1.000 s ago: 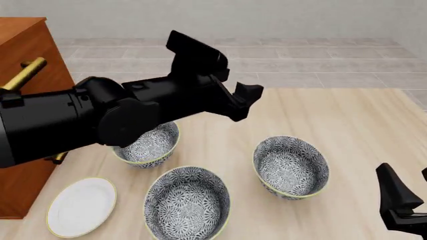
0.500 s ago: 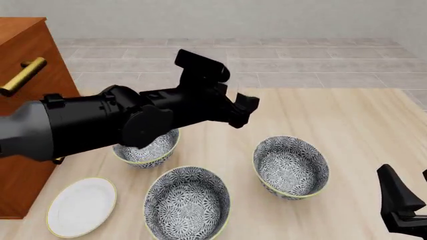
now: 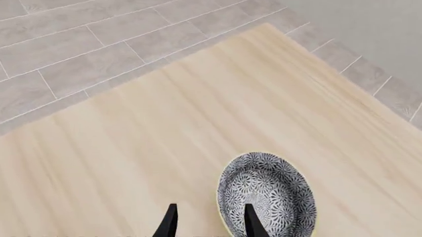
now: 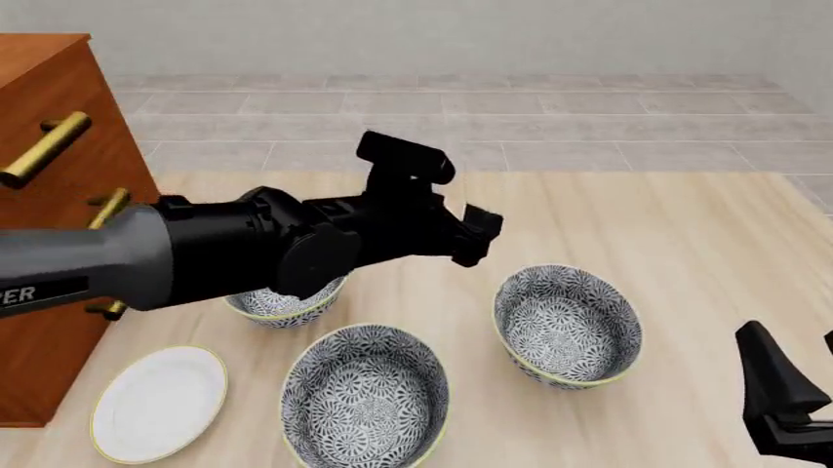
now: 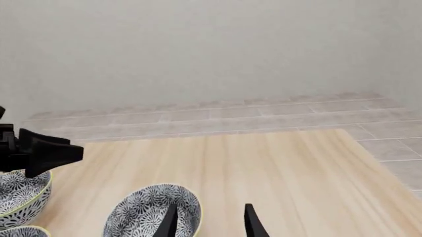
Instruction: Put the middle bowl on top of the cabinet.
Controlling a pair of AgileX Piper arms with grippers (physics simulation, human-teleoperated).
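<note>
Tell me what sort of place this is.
Probably a simulated, plain indoor test room: a pale wooden table holding patterned bowls, a wooden drawer cabinet beside it, grey tiled floor, and a bare wall.

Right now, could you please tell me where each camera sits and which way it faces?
Front view: fixed above and behind the arms, facing forward and down at the table and cabinet; the left arm crosses it, right fingers show bottom-right.
Left wrist view: behind the left gripper, looking down at the right-hand bowl; its fingers show.
Right wrist view: low behind the right gripper, facing across the table toward the wall; its fingers and the left gripper show.
Shared: both wrist views hold the right-hand bowl.
</note>
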